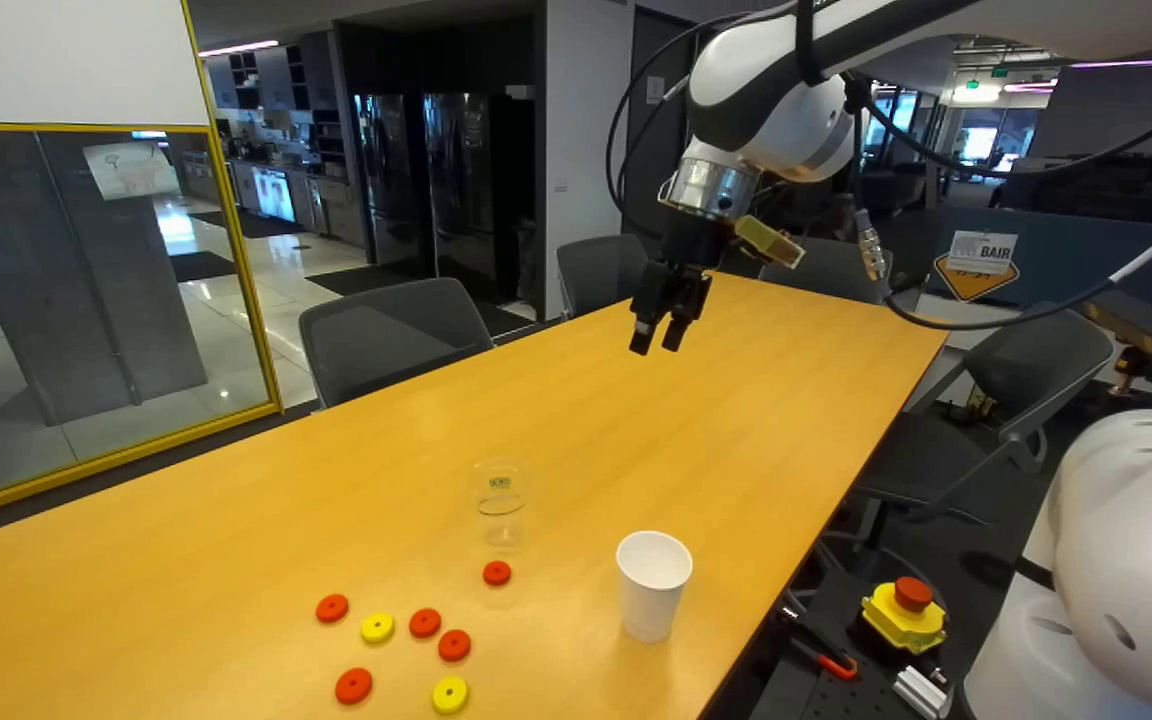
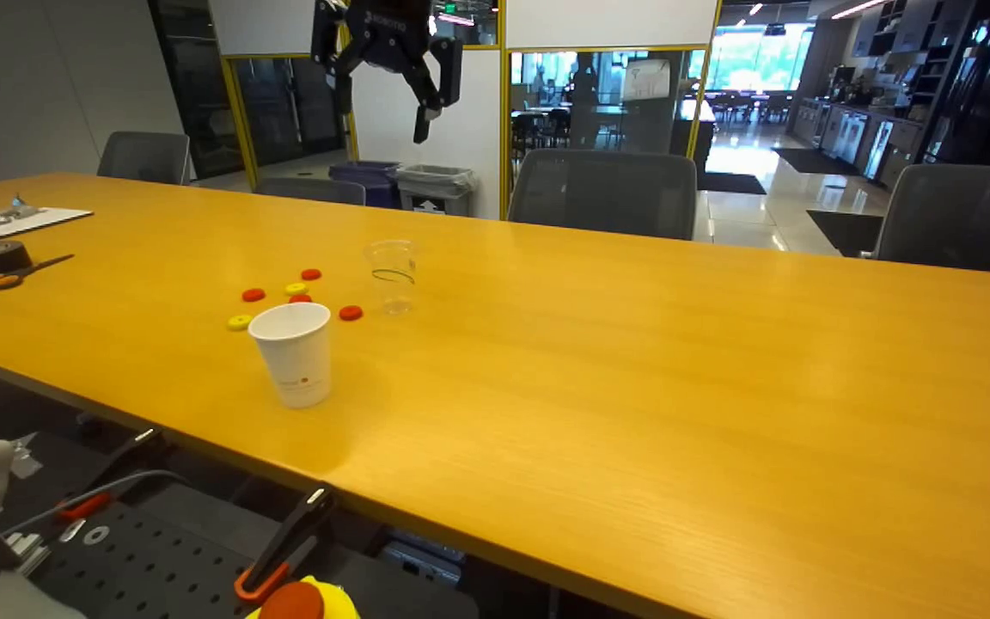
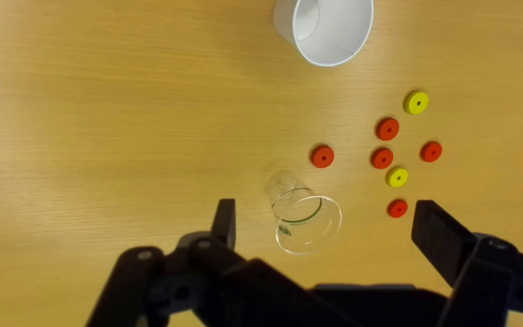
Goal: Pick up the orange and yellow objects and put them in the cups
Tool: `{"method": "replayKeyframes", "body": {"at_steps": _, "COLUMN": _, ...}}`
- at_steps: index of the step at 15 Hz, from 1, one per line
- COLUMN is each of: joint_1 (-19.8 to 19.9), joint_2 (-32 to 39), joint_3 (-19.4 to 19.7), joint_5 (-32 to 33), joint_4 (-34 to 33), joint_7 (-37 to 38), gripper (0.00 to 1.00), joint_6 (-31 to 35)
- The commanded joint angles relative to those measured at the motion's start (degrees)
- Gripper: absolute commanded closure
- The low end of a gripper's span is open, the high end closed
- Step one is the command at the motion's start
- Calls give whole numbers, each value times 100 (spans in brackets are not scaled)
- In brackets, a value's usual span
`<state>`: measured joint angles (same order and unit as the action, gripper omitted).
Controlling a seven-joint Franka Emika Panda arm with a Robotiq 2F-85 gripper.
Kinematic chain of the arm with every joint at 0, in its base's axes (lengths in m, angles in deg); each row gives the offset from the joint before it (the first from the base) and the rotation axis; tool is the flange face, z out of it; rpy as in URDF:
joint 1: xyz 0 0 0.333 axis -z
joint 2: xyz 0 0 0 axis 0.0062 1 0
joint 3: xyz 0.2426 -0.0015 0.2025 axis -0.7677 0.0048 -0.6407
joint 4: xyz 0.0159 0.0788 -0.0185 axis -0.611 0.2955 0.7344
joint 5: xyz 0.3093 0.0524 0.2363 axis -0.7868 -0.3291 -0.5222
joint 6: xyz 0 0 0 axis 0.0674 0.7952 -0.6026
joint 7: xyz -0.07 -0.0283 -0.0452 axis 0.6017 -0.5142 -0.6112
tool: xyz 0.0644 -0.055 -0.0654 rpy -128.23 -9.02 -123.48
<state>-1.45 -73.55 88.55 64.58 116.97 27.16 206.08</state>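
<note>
Apparently pre-pick | gripper (image 1: 657, 340): jaws spread apart, nothing held | red-orange discs (image 3: 320, 156), yellow discs (image 3: 414, 106): scattered farther than white cup (image 1: 652, 590) from robot-side edge of tabletop (image 1: 736, 420) | next: one disc to be straddled

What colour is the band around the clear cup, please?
The band is green, seen best in the wrist view.
</note>
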Motion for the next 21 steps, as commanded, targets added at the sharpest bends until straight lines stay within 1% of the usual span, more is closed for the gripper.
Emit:
{"method": "replayKeyframes", "body": {"at_steps": 1, "joint_1": 20, "joint_2": 64, "joint_3": -505, "joint_5": -37, "joint_4": 280, "joint_7": 439, "gripper": 0, "joint_6": 571}}
{"method": "replayKeyframes", "body": {"at_steps": 3, "joint_1": -64, "joint_2": 206, "joint_3": -820, "joint_5": 2, "joint_4": 411, "joint_7": 752, "gripper": 0, "joint_6": 949}}
{"method": "replayKeyframes", "body": {"at_steps": 8, "joint_1": -264, "joint_2": 790, "joint_3": -1702, "joint_5": 145, "joint_4": 739, "joint_7": 1978, "gripper": 0, "joint_6": 2123}}
{"method": "replayKeyframes", "body": {"at_steps": 12, "joint_1": -381, "joint_2": 1562, "joint_3": -2150, "joint_5": 237, "joint_4": 787, "joint_7": 2904, "gripper": 0, "joint_6": 2909}}
{"method": "replayKeyframes", "body": {"at_steps": 13, "joint_1": -389, "joint_2": 1788, "joint_3": -2223, "joint_5": 288, "joint_4": 743, "joint_7": 3129, "gripper": 0, "joint_6": 3044}}
{"method": "replayKeyframes", "body": {"at_steps": 16, "joint_1": -358, "joint_2": 2441, "joint_3": -2379, "joint_5": 924, "joint_4": 638, "joint_7": 4175, "gripper": 0, "joint_6": 3388}}
{"method": "replayKeyframes", "body": {"at_steps": 18, "joint_1": -414, "joint_2": 2896, "joint_3": -2325, "joint_5": 1415, "joint_4": 446, "joint_7": 4862, "gripper": 0, "joint_6": 3524}}
{"method": "replayKeyframes", "body": {"at_steps": 21, "joint_1": -607, "joint_2": 3457, "joint_3": -2121, "joint_5": 1953, "joint_4": 37, "joint_7": 5561, "gripper": 0, "joint_6": 3482}}
